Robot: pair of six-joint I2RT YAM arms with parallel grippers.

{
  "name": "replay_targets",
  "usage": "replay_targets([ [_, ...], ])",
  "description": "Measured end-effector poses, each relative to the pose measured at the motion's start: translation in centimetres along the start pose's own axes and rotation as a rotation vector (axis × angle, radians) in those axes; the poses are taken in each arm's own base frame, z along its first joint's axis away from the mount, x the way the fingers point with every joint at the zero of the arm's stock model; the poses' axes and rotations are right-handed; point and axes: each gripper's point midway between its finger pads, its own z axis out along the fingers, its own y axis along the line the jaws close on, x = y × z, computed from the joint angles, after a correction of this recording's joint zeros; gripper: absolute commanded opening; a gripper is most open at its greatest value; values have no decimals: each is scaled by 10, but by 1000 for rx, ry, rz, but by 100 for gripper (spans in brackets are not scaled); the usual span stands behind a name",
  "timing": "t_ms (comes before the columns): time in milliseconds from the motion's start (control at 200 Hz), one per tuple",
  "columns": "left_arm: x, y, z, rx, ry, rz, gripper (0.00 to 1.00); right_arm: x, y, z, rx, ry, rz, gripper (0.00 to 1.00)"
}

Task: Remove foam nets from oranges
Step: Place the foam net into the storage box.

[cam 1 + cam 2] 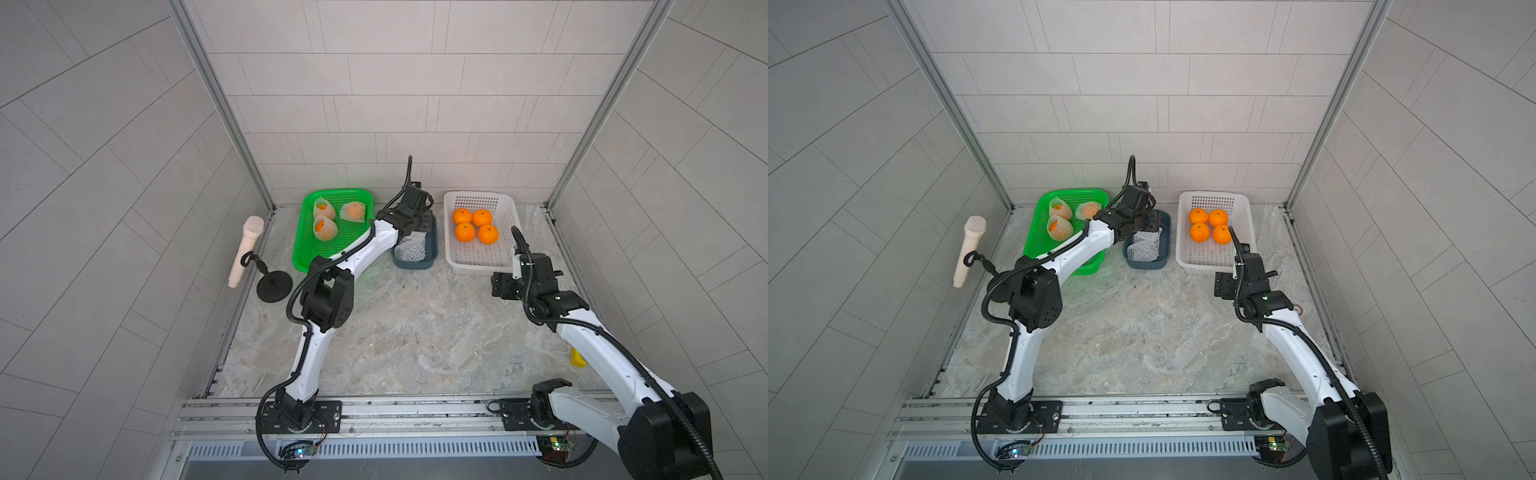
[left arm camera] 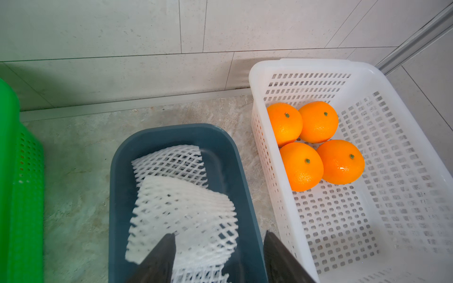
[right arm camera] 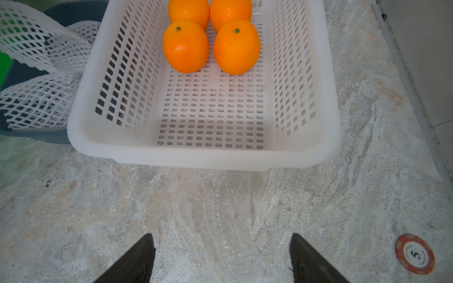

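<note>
The right gripper [image 3: 221,236], spread and empty, hovers over open marble tabletop [image 3: 220,196] near the white basket [image 3: 203,156] rim; the left gripper [image 2: 219,234], parted, hangs above foam nets [image 2: 183,208] in the blue bin [image 2: 171,129].

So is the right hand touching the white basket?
Apart. The right wrist view shows a stretch of bare table between the open right hand and the near rim of the white basket.

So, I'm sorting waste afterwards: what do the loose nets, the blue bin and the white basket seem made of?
Loose nets: soft white foam, likely polyethylene; matte strands in a limp, curling diamond lattice.
Blue bin: rigid plastic, smooth satin, with a moulded rounded rim.
White basket: rigid plastic, faintly translucent and glossy, with moulded rows of slots.
</note>
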Motion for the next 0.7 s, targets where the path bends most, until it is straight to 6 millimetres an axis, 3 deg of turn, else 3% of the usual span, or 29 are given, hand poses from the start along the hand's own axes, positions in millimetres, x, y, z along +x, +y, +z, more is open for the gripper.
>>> replay_targets([
  [220,22,9,29,-27,66,-1,57,0,0,0,0,0,0,86],
  [435,41,16,36,-45,109,-20,56,0,0,0,0,0,0,86],
  [700,87,30,48,-87,206,-59,56,0,0,0,0,0,0,85],
])
